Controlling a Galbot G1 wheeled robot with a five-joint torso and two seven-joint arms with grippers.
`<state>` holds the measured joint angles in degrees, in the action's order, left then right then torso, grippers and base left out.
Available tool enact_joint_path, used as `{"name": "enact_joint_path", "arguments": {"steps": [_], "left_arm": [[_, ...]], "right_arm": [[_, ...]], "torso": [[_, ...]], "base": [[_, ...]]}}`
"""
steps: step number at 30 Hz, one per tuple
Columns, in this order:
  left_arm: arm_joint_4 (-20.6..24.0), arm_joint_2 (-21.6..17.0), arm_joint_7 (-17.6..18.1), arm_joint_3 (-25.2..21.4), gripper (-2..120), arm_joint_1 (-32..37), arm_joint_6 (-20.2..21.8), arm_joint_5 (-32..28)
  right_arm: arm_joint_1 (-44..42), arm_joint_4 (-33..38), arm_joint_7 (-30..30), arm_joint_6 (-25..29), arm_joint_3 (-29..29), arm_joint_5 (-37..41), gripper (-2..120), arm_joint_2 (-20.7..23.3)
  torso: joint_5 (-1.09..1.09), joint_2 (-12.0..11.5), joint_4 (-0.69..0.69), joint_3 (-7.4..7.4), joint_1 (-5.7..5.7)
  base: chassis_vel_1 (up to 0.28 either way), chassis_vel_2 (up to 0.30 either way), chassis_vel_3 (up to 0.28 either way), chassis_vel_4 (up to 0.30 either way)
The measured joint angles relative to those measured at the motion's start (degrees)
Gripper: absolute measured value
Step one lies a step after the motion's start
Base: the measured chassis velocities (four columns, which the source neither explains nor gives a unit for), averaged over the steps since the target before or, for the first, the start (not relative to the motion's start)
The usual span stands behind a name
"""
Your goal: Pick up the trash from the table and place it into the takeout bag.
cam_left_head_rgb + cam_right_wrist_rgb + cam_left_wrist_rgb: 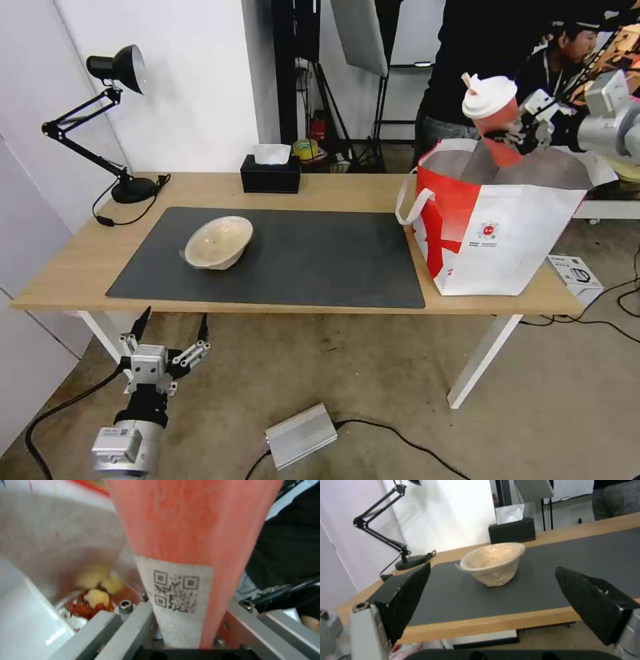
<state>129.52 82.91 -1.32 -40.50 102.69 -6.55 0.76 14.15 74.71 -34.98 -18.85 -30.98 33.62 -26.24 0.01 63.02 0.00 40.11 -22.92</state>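
My right gripper (508, 137) is shut on the tall red drink cup (492, 100) with its white lid, holding it tilted just above the open top of the takeout bag (493, 230) at the table's right end. In the right wrist view the cup (193, 530) sits between the fingers (133, 622), and red and yellow food scraps (90, 600) lie down inside the foil-lined bag. The shallow beige paper bowl (219, 241) rests tilted on the dark grey mat (320, 260). My left gripper (170, 327) hangs open in front of the table's front edge, facing the bowl (493, 562) from a distance.
A black tissue box (270, 175) stands at the back of the table (80, 267) and a black desk lamp (120, 120) at the back left. A small white box (573, 272) lies beside the bag. A silver unit (300, 435) with cables lies on the floor.
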Motion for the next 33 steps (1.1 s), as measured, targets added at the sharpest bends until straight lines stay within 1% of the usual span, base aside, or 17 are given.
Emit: {"name": "enact_joint_path", "arguments": {"steps": [8, 15, 31, 33], "left_arm": [[-0.28, 0.55, 0.02, -0.02, 100, 0.0, -0.26, 0.01], [-0.68, 0.93, 0.03, 0.0, 100, 0.1, -1.06, 0.18], [-0.74, 1.06, 0.03, 0.14, 100, -0.09, -1.05, 0.31], [-0.75, 1.1, 0.02, 0.18, 100, -0.09, -1.02, 0.35]], "right_arm": [[-2.23, -2.27, -0.37, 1.04, 0.0, -1.72, 5, -0.3], [-3.54, -2.57, -0.93, 1.53, 0.11, -2.74, 5, -0.32], [-6.15, -2.46, -1.12, 2.42, 1.21, -3.68, 5, 0.05], [-6.53, -2.24, -1.11, 2.6, 1.56, -3.71, 13, 0.21]], "torso": [[0.0, 0.0, 0.0, 0.0, 0.0], [-0.01, 0.0, 0.01, 0.0, 0.0], [-0.01, 0.0, 0.0, 0.0, 0.0], [-0.01, 0.0, 0.0, 0.0, 0.0]], "base": [[0.0, 0.0, 0.0, 0.0], [0.0, 0.0, 0.0, 0.0], [0.0, 0.0, 0.0, 0.0], [0.0, 0.0, 0.0, 0.0]]}}
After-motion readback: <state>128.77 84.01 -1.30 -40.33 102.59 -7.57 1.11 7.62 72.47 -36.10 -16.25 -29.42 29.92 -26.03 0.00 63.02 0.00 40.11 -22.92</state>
